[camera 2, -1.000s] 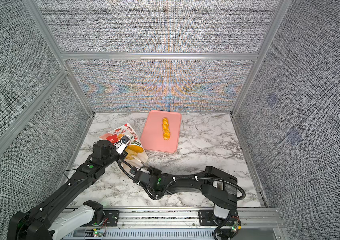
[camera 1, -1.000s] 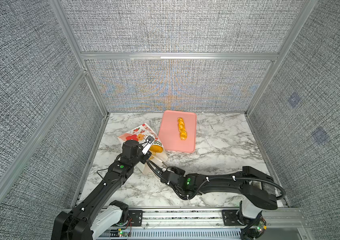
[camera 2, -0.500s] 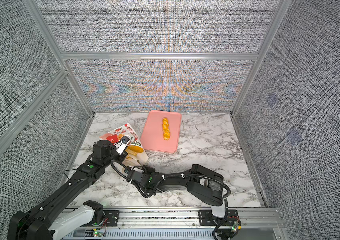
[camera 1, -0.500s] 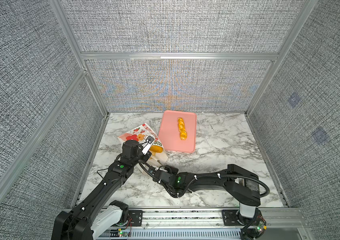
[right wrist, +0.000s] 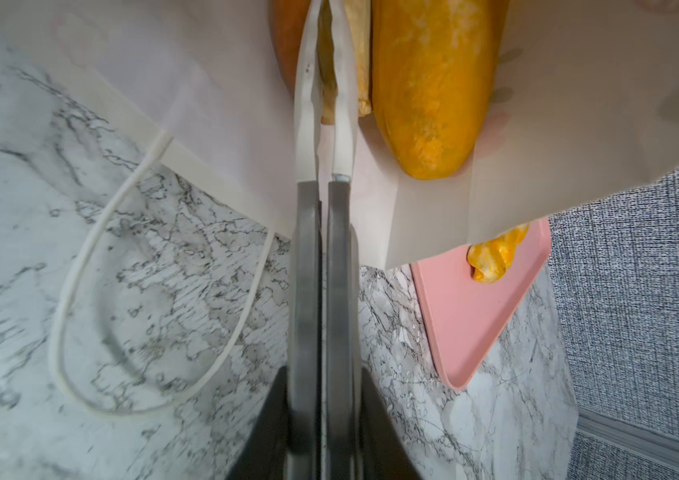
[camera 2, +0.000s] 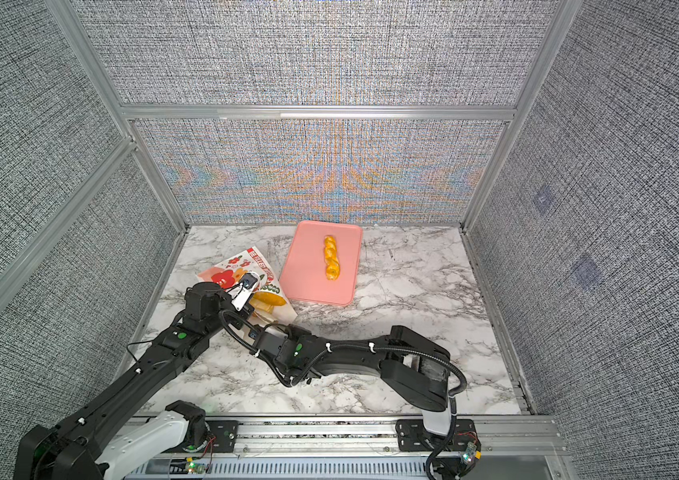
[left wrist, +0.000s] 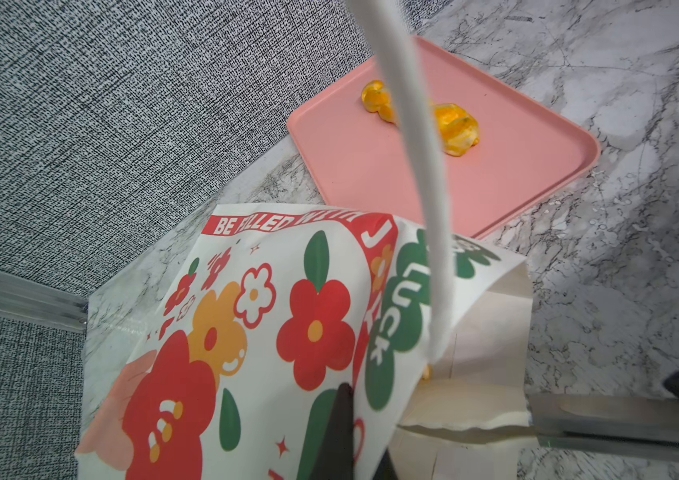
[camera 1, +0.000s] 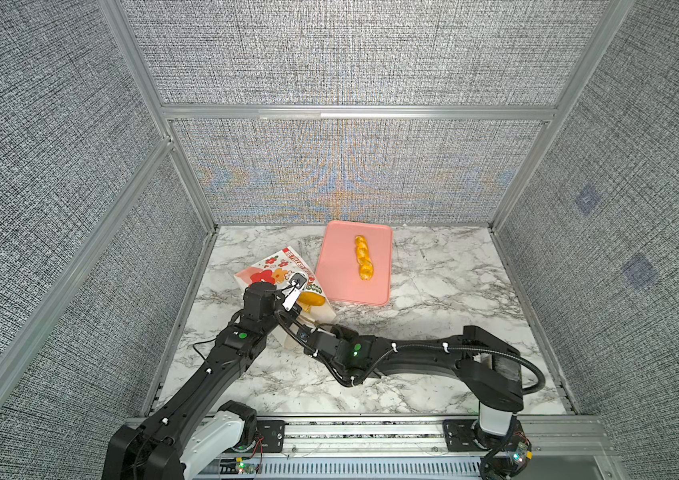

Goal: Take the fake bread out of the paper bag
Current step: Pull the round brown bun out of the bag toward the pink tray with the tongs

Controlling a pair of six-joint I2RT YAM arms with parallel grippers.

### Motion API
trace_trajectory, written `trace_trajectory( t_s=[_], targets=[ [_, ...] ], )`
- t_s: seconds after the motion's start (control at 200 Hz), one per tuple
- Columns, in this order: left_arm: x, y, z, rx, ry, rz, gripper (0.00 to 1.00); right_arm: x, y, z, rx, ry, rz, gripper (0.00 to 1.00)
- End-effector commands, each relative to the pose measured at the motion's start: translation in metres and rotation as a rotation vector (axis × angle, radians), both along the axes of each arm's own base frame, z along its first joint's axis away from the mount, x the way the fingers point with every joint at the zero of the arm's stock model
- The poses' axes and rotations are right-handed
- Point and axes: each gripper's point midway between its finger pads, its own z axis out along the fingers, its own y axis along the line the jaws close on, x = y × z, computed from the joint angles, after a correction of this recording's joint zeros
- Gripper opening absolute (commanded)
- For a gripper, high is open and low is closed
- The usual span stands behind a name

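The paper bag (camera 1: 275,270) (camera 2: 238,266) lies on its side at the table's left, mouth toward the front. My left gripper (left wrist: 354,399) is shut on its flowered upper wall (left wrist: 287,311) and holds the mouth up. A long golden loaf of fake bread (camera 1: 312,298) (right wrist: 433,91) shows inside. My right gripper (right wrist: 325,45) reaches into the mouth, and its white fingertips are shut on a pale ridged piece of fake bread beside the loaf. A twisted bread stick (camera 1: 363,257) (camera 2: 332,257) lies outside the bag on the pink tray.
The pink tray (camera 1: 337,282) (camera 2: 304,286) sits just right of the bag, toward the back wall. One white cord handle (right wrist: 80,270) lies looped on the marble under my right gripper; the other (left wrist: 416,145) hangs across the left wrist view. Grey fabric walls enclose three sides.
My right arm has pushed further into the bag's mouth and its jaws have closed on the pale piece. The left arm and the bag have stayed put.
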Motion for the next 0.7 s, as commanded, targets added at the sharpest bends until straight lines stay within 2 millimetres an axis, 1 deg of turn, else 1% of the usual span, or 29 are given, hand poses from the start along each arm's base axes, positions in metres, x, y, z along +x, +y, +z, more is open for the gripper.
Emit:
trace_trajectory(
  t_s=[0.0,0.075,0.215,0.43,0.565,0.61,0.615,0.625,0.695],
  targets=[
    [0.008,0.004,0.012,-0.022,-0.045,0.048,0.0,-0.022,0.001,0.002,0.069,0.151,0.016,0.0],
    [0.009,0.005,0.014,-0.026,-0.052,0.06,0.0,-0.031,-0.003,0.008,0.132,0.227,0.002,0.0],
    [0.011,0.01,0.009,-0.028,-0.043,0.092,0.0,-0.045,-0.016,0.013,0.241,0.363,-0.043,0.0],
    [0.015,0.013,0.009,-0.048,-0.042,0.132,0.0,-0.047,-0.047,0.027,0.449,0.491,-0.146,0.0],
    [0.019,0.019,0.011,-0.053,-0.05,0.173,0.0,-0.053,-0.058,0.051,0.615,0.57,-0.138,0.0],
    [0.021,0.022,0.012,-0.052,-0.057,0.19,0.0,-0.054,-0.059,0.065,0.673,0.594,-0.119,0.0],
    [0.021,0.022,0.012,-0.052,-0.057,0.192,0.0,-0.055,-0.062,0.059,0.664,0.603,-0.123,0.0],
    [0.021,0.023,0.011,-0.05,-0.058,0.194,0.0,-0.057,-0.065,0.057,0.663,0.611,-0.124,0.0],
    [0.025,0.029,0.01,-0.041,-0.067,0.221,0.0,-0.057,-0.073,0.065,0.692,0.631,-0.116,0.0]
  ],
)
